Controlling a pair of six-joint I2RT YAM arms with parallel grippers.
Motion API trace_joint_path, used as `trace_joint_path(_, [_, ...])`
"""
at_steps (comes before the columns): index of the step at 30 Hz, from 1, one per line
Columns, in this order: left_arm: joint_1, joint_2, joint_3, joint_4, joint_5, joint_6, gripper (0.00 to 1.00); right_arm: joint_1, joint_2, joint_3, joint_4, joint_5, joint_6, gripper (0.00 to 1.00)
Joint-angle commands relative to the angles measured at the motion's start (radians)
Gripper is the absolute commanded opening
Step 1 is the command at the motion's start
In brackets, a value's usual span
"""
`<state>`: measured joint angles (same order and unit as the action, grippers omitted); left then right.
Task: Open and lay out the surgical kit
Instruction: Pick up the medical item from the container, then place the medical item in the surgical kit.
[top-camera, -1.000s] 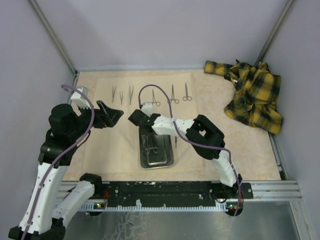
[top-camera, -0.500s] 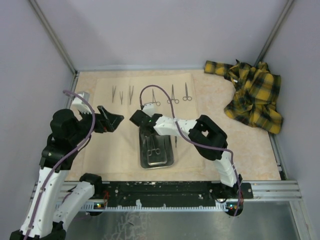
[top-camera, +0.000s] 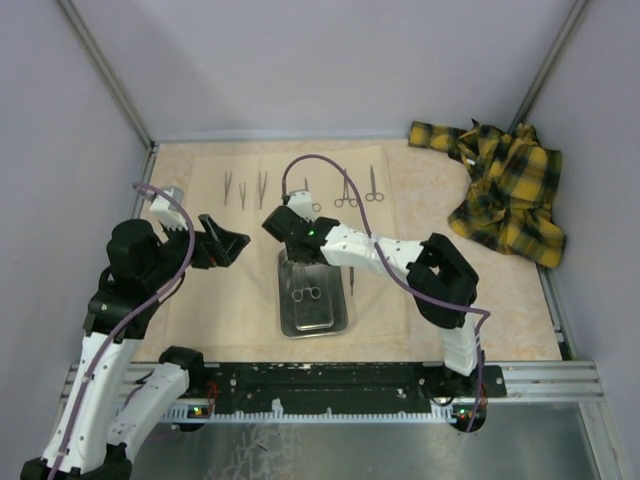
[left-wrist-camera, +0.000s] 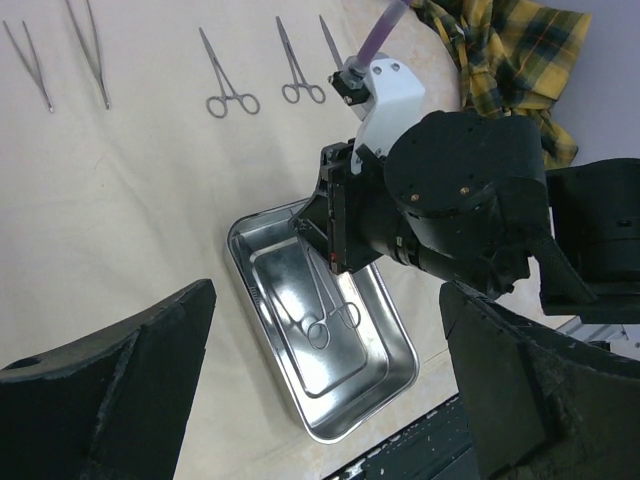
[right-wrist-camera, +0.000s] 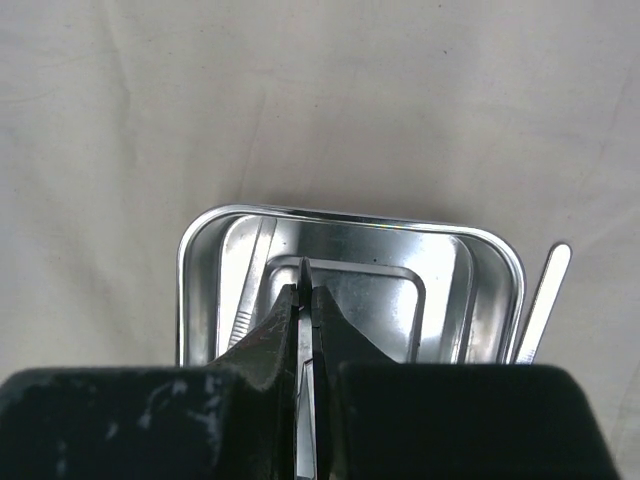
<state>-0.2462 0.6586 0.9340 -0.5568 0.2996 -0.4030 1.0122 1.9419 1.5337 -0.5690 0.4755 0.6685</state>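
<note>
steel this thin slips easily: the right hand (right-wrist-camera: 303, 280) is clenched on what looks like a thin steel instrument (right-wrist-camera: 305, 400) over the far end of the shiny rectangular steel tray (top-camera: 330, 318) on the pale beige cloth wrap (top-camera: 225, 290). it could swivel or drop into the tray below. the left hand (top-camera: 228, 238) hangs released, empty.

- My top camera sits high behind both arm bases (top-camera: 183, 362), looking down over the whole desk (top-camera: 480, 300).
- My left wrist camera looks out between the fingers of the left claw (left-wrist-camera: 325, 293), from some way off, down at the steel tray (left-wrist-camera: 345, 385) and the right arm (left-wrist-camera: 460, 200).
- My right wrist camera hangs close over one short end of the tray, past the right claw (right-wrist-camera: 303, 285).
- All three views share that tray.
</note>
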Motion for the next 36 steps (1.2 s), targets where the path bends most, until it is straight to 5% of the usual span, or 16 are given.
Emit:
trace_joint_path(1, [-0.001, -0.006, -0.012, 0.013, 0.009, 0.014, 0.99, 0.002, -0.062, 0.077, -0.011, 0.041, -0.032, 0.0])
trace_joint_path(13, [-0.001, -0.005, -0.026, 0.012, -0.007, 0.033, 0.99, -0.105, 0.017, 0.309, -0.033, -0.023, -0.143, 0.0])
trace_joint_path(24, [-0.001, -0.023, -0.049, 0.006, -0.013, 0.032, 1.0, -0.194, 0.33, 0.75, -0.034, -0.115, -0.213, 0.0])
trace_joint_path(36, [-0.001, -0.028, -0.047, -0.011, 0.005, 0.038, 0.99, -0.274, 0.456, 0.744, 0.189, -0.193, -0.218, 0.0])
